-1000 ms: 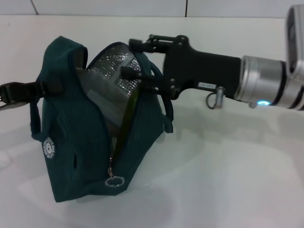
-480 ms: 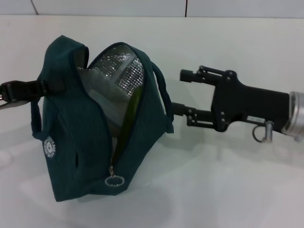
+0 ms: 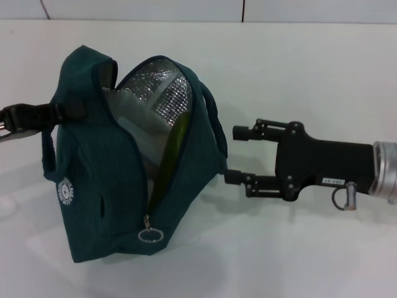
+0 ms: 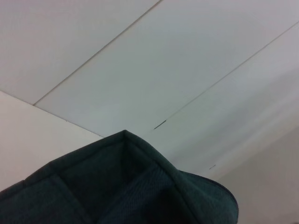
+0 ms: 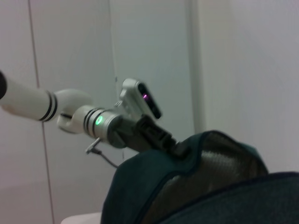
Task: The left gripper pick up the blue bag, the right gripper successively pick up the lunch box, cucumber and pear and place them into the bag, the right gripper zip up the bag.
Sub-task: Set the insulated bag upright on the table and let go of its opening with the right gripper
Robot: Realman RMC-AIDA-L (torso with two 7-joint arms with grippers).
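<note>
The blue bag (image 3: 105, 186) stands on the white table with its mouth open, showing silver foil lining. The dark green cucumber (image 3: 177, 144) leans inside along the zip edge. A pale, clear shape deeper inside may be the lunch box; the pear is hidden. The ring zip pull (image 3: 149, 235) hangs at the low front end of the zip. My left gripper (image 3: 25, 118) is at the far left, shut on the bag's upper edge, and also shows clamped there in the right wrist view (image 5: 156, 136). My right gripper (image 3: 232, 155) is open and empty, just right of the bag.
The white table (image 3: 298, 248) spreads in front and to the right of the bag. A wall of pale panels stands behind (image 3: 186, 9). The left wrist view shows only bag fabric (image 4: 131, 186) against the panels.
My right gripper has drawn back out of the bag's mouth, moving right and lower, with nothing in it. The bag and left gripper have barely moved.
</note>
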